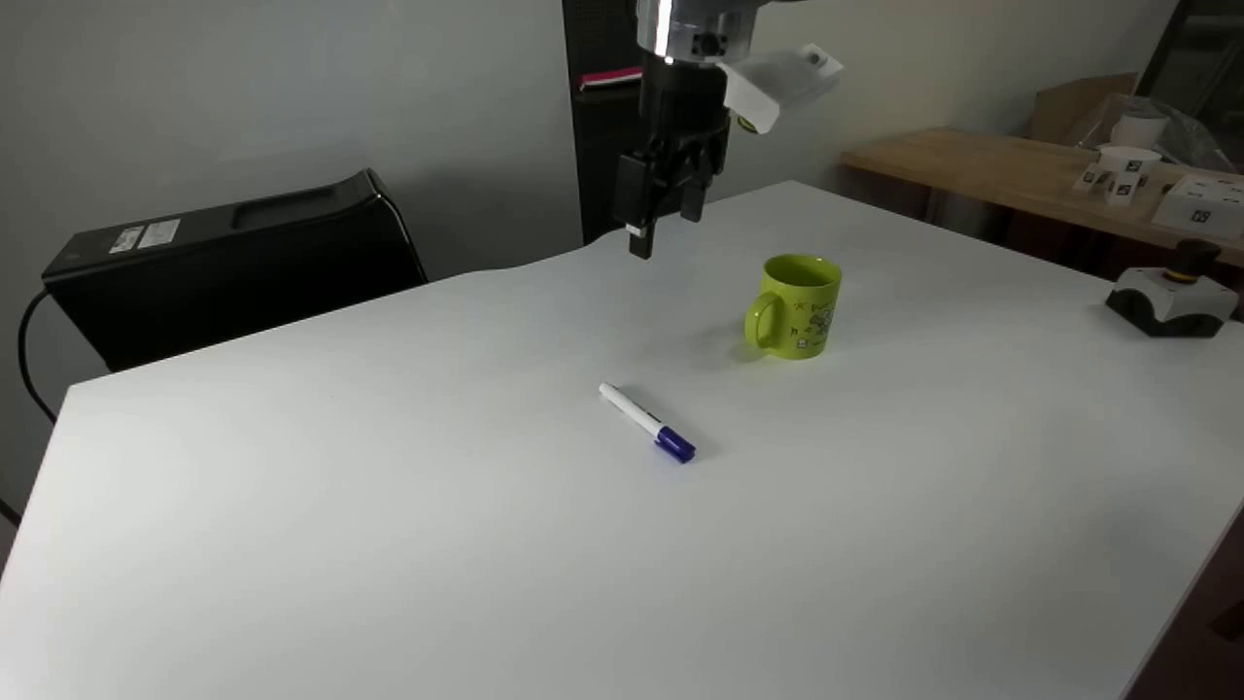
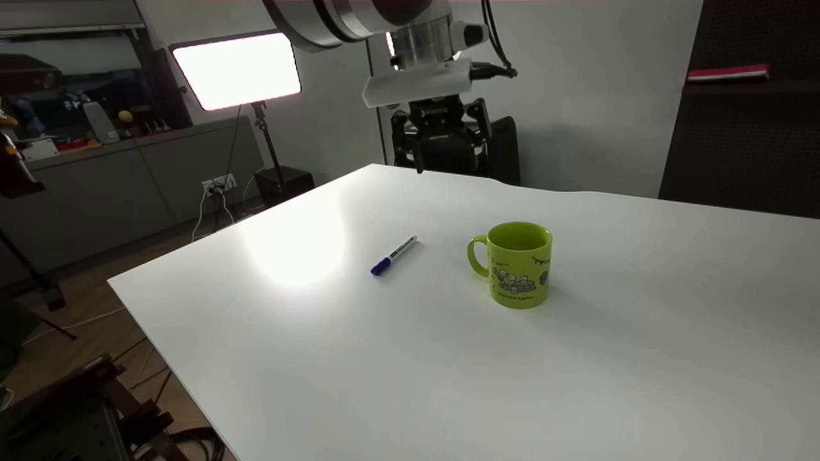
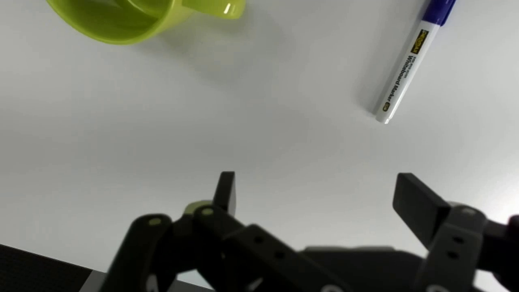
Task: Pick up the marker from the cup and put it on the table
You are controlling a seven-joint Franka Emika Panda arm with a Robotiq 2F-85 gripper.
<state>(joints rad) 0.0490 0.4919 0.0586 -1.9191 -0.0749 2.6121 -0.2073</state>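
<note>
Already, marker (image 1: 643,420) lies on table (image 1: 389,506), outside cup (image 2: 519,272). Claw (image 3: 315,188) spread wide, holds nothing. Job looks done; nothing seems left.

Lit lamp (image 2: 237,72), wooden table (image 1: 957,160).

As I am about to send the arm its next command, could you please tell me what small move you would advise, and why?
I would probably raise the open gripper slightly and stop: the marker already lies on the table, apart from the cup, and the gripper holds nothing.
</note>
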